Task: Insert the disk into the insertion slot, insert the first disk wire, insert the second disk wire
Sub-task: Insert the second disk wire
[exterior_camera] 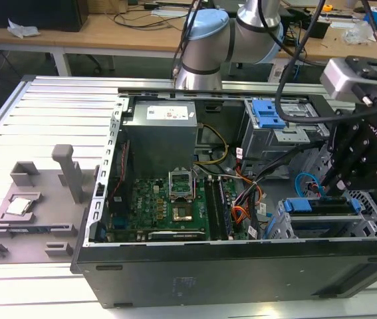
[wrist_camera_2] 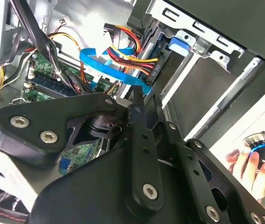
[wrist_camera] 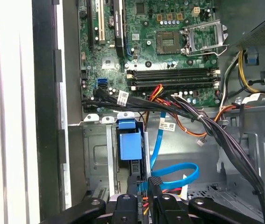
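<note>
The disk (exterior_camera: pixel 321 206) sat in the insertion slot (exterior_camera: pixel 288 226), blue frame showing. The gripper (wrist_camera: pixel 144 186) hung just above it, fingers part open with nothing between them; both wires already ran to the disk

Tight quarters at the insertion slot (wrist_camera: pixel 123 163): the disk (wrist_camera: pixel 130 145) sits in the bay between sheet-metal walls, and a thick black cable bundle (wrist_camera: pixel 202 123) crosses just beside its mouth. A blue ribbon cable (wrist_camera: pixel 176 172) loops through the open space next to the cage. Over the motherboard (exterior_camera: pixel 175 206) the case is open from above, while a person's hand (wrist_camera_2: pixel 249 165) sits just outside the case.
</note>
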